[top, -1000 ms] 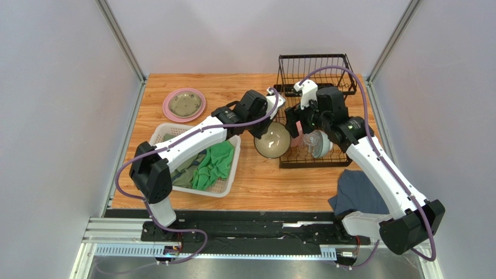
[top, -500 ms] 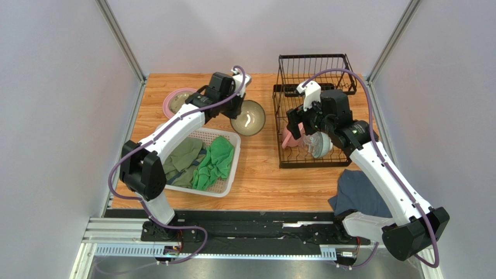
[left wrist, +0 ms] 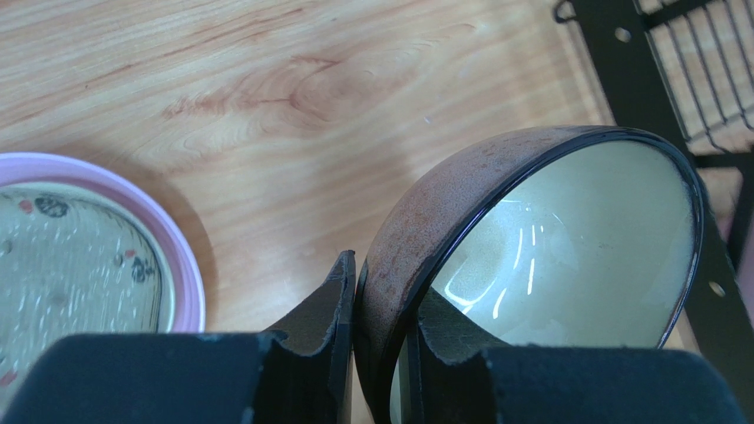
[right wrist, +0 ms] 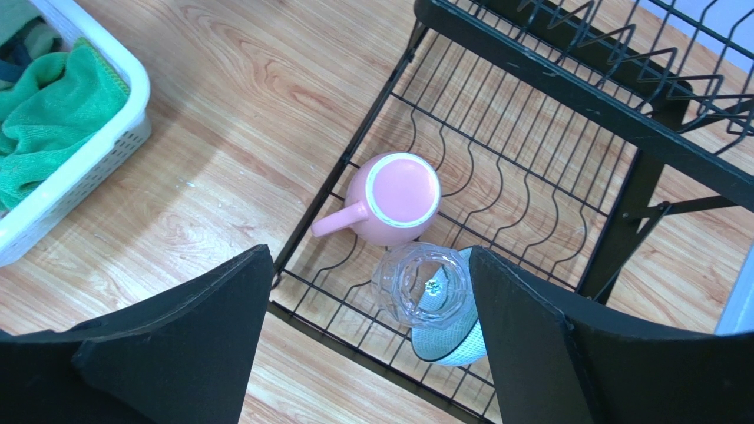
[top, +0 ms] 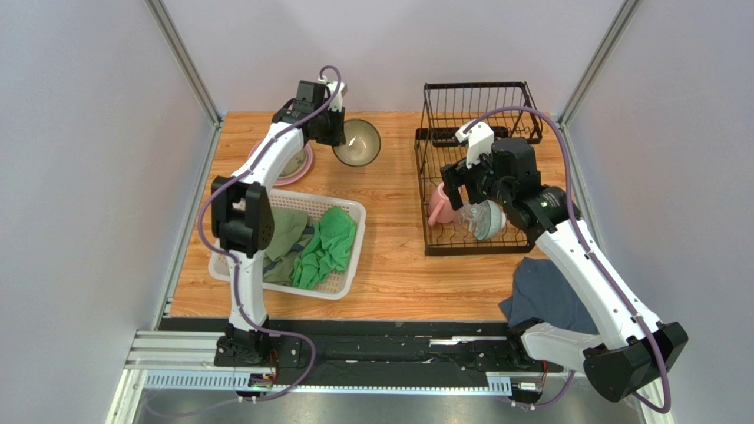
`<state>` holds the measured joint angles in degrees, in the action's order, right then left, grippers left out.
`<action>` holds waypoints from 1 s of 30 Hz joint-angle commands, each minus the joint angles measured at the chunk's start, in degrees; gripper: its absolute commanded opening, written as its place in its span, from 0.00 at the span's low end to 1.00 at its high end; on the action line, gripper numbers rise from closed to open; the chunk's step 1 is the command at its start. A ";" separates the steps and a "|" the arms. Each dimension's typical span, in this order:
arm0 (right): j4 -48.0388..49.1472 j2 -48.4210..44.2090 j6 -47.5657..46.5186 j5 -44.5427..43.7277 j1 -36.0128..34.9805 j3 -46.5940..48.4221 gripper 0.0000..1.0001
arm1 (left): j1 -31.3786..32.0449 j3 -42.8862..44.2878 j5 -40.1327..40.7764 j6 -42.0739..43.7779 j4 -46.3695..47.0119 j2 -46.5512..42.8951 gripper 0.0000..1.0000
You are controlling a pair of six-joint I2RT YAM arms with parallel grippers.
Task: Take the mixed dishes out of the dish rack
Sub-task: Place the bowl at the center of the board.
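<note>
1. The brown-olive bowl [left wrist: 549,238] is pinched by its rim in the left pincer [left wrist: 380,300], with 1 finger on the outer wall and 1 inside. It is held tilted over the bench [left wrist: 292,97], between the large pink plate [left wrist: 181,265] and the dish rack [top: 478,106].
2. A slip is judged possible, since only a narrow strip of glazed rim is gripped. If the bowl is released while tilted, it could roll or strike the plate just beside it.
3. The right pincer [right wrist: 370,256] is spread wide above the rack's lower tray, where the pink mug [right wrist: 394,199], the clear glass cup [right wrist: 416,283] and the teal bowl [right wrist: 451,340] lie close together.
4. If the descent is off-centre, the glass could be knocked against the mug, or a finger could be caught on the wires.
5. Compared with 1 second earlier, the bowl has been carried from beside the rack's left edge back and left toward the pink plate. The right pincer has been opened wider, and the mug is now more plainly exposed.
</note>
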<state>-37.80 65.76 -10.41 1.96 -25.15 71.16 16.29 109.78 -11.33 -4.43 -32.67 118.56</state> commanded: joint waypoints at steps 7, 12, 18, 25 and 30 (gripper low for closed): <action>3.26 -1.95 -2.68 -5.21 0.27 -2.16 0.87 | -4.95 20.12 -9.76 -7.17 -4.85 15.72 0.00; 3.35 -2.56 -2.86 -4.95 0.97 -3.21 0.87 | -6.01 21.97 -9.94 -7.70 -4.87 18.89 0.00; 3.17 -2.56 -3.21 -4.77 1.33 -3.13 0.87 | -6.71 22.76 -10.90 -8.93 -4.78 21.45 0.00; 3.35 -2.91 -3.21 -4.59 1.33 -3.83 0.88 | -6.89 22.67 -10.38 -8.85 -4.60 22.59 0.00; 3.17 -3.53 -3.65 -4.59 1.42 -4.18 0.88 | -7.15 22.41 -9.67 -9.11 -4.51 22.94 0.00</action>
<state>-37.04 64.18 -12.99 -2.11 -24.05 67.29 9.69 128.22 -18.55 -11.25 -40.07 142.50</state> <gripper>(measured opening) 0.874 0.241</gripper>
